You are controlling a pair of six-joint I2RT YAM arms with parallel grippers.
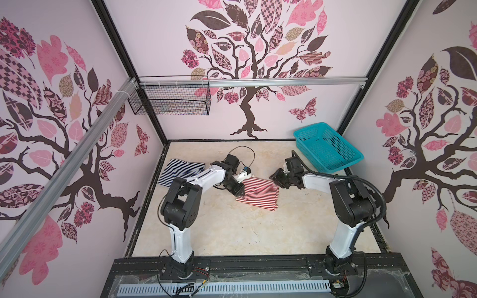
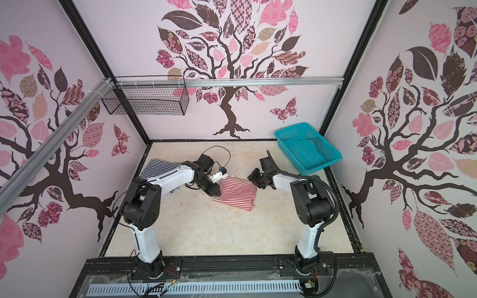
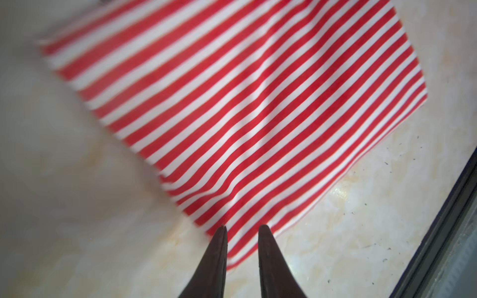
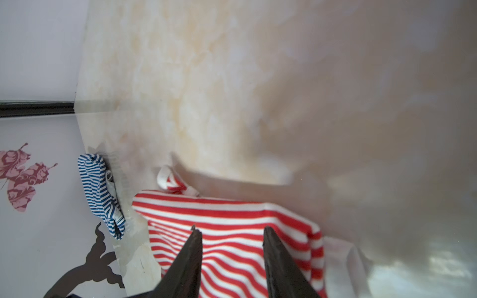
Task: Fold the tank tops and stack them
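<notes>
Folding not yet done, another fold next. At desk [image 1: 232,232] centre, flat and folded: red top [image 1: 258,193]. At its 9 o'clock edge, left end effector [image 3: 243,227], narrowly apart, gripping nothing. At its 2 o'clock corner, right end effector [image 4: 230,228], apart, empty. Next: pinch, lift, fold smaller, apart from navy top [image 1: 180,167], 10 o'clock. At 2 o'clock, basket [image 1: 308,128], empty.

Top views high, steeply down on the whole table [image 1: 232,232], wrist views close — sharing the red-striped top [image 3: 232,103]
</notes>
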